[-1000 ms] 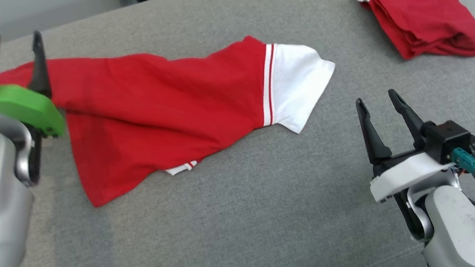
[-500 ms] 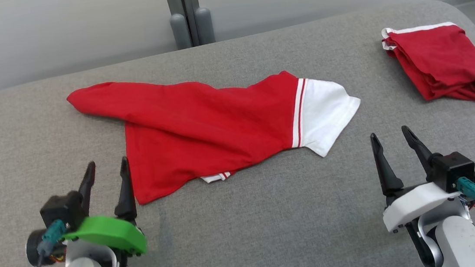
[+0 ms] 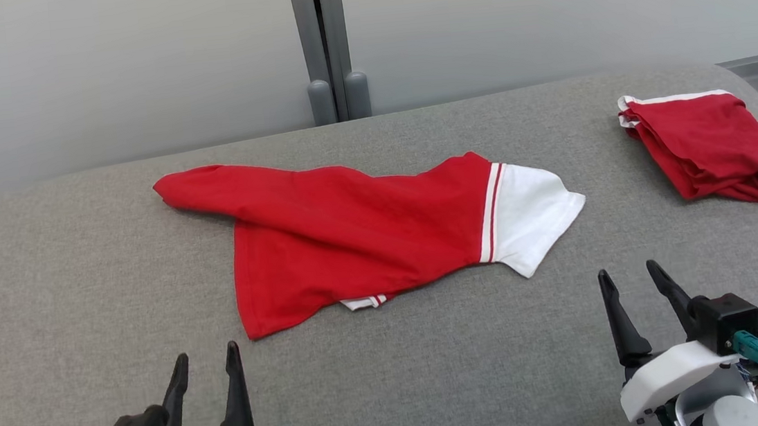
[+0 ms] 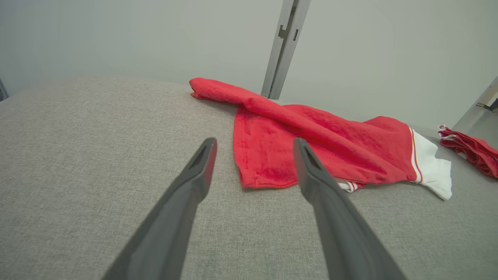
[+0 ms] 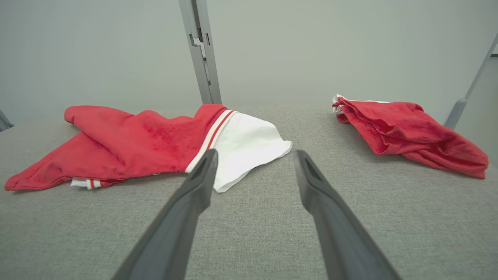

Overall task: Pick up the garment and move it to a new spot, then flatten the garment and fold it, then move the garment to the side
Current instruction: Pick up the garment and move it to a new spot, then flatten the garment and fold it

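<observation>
imo with the left hand (image 3: pixel 206 353) and right hand (image 3: pixel 628 270) both spread apart and empty, pinch the garment (image 3: pixel 360 235) by two corners and tug it flat.

Bare lab-like test bay: grey fabric-covered table (image 3: pixel 436 374), plain pale wall panels (image 3: pixel 94 73), metal post (image 3: pixel 327 37).

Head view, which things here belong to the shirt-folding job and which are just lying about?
Job in hand: crumpled red T-shirt with white sleeve; left gripper, open; right gripper, open.
Lying about: folded red garment at far right; grey upright post at the back.
</observation>
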Tool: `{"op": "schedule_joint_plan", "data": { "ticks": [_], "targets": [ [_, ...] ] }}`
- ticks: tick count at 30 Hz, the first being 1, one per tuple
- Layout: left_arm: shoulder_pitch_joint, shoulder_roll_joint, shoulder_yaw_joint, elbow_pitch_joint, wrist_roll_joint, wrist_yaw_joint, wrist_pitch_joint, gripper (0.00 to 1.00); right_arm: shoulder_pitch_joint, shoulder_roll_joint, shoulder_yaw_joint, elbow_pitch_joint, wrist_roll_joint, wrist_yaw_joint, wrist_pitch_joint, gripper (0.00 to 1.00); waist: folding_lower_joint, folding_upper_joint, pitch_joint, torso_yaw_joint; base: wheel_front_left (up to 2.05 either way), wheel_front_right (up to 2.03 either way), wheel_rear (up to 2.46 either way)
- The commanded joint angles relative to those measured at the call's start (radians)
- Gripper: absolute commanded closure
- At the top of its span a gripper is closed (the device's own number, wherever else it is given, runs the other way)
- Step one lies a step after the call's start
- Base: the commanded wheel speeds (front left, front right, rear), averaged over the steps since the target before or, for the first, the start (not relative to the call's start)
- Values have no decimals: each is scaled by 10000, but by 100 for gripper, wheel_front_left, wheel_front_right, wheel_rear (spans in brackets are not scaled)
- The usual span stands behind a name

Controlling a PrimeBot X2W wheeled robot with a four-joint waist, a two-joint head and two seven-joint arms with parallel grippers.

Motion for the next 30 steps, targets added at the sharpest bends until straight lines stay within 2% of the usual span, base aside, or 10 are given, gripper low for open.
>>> {"op": "schedule_joint_plan", "data": {
  "ticks": [1, 11, 30],
  "targets": [
    [219, -3, 119, -48, 177, -61, -1, 0, 172, -38, 21, 42, 115, -15, -45, 0, 0, 0, -45, 1, 0, 0, 0],
    [842, -311, 649, -178, 605, -263, -1, 0, 318, -39, 199, 163, 356, -15, -45, 0, 0, 0, -101, -89, 0, 0, 0],
    [654, -549, 840, 116, 971, -554, -1, 0, 156, -39, 194, 279, 194, -15, -45, 0, 0, 0, -118, -16, 0, 0, 0]
  ]
}}
